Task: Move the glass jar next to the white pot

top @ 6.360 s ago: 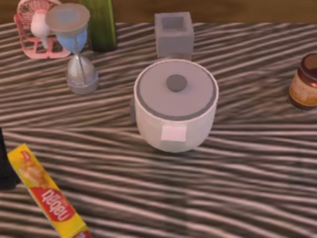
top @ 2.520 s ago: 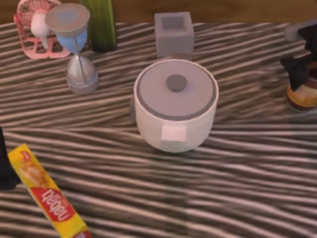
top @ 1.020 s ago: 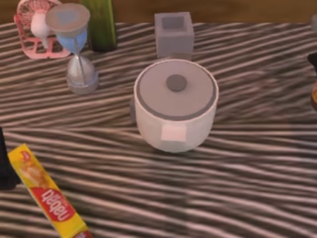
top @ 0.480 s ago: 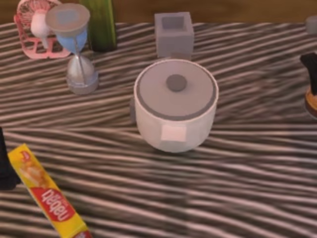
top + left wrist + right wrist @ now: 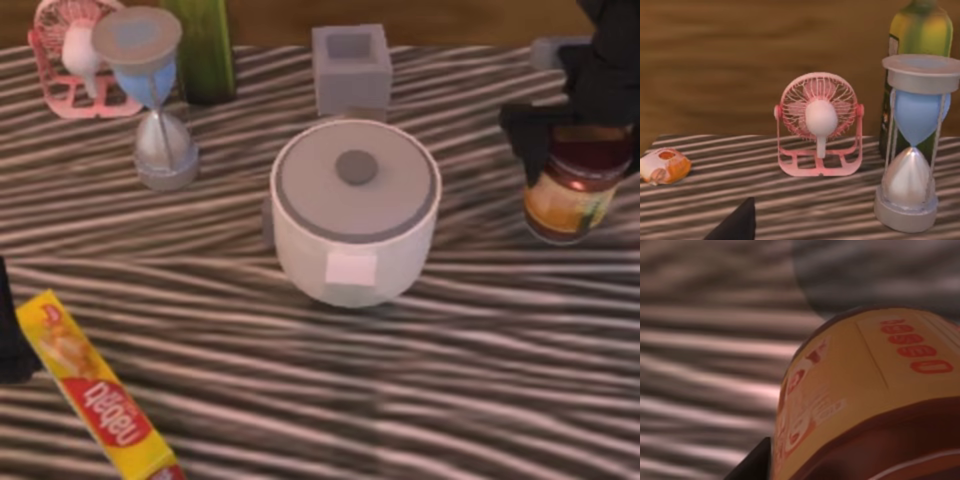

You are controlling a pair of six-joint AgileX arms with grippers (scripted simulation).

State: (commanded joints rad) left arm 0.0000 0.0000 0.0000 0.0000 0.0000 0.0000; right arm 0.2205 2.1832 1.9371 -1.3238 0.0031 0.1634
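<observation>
Amber glass jar (image 5: pixel 568 195), round and dark-lidded, hangs gripped at its lid by the right hand (image 5: pixel 580 125) near the counter's (image 5: pixel 400 400) right edge, apart from the smooth white pot (image 5: pixel 350 235).

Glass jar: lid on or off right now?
On. The glass jar shows its dark red lid in place beneath the right hand, which grips it at the top.

The right hand (image 5: pixel 577 130) is matte black and blocky, with a pale grey boxy piece behind it. The left arm (image 5: pixel 10 335) shows only as black.
</observation>
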